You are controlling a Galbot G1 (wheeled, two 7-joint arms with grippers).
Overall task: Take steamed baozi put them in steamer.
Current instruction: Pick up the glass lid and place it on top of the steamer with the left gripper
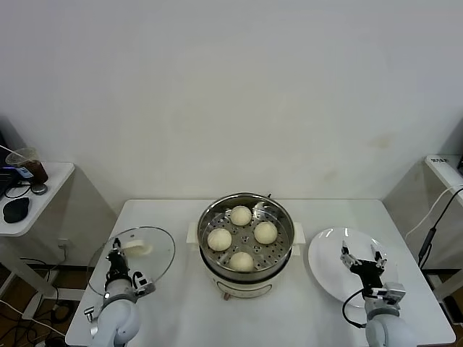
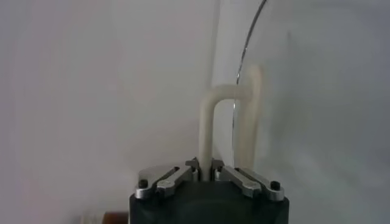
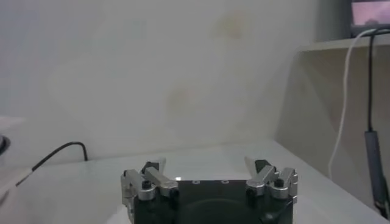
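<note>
Steel steamer (image 1: 247, 238) sits mid-table (image 1: 181, 303) with all four steamed baozi (image 1: 241, 215) inside. Left gripper (image 2: 205, 171) has its fingers clenched on the glass lid's white handle (image 2: 226, 119), lid (image 1: 137, 254) lying left of the steamer. Right gripper (image 1: 364, 259) hovers over the white plate (image 1: 329, 264), fingers spread, holding nothing.

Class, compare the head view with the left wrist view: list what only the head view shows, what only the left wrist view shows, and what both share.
Only the head view: the steamer holding four steamed baozi, the white plate, and the right gripper, open above the plate.
Only the left wrist view: a close look at the fingers pinched on the lid's cream handle.
Both: the left gripper, shut on the handle, and the glass lid at the table's left.
</note>
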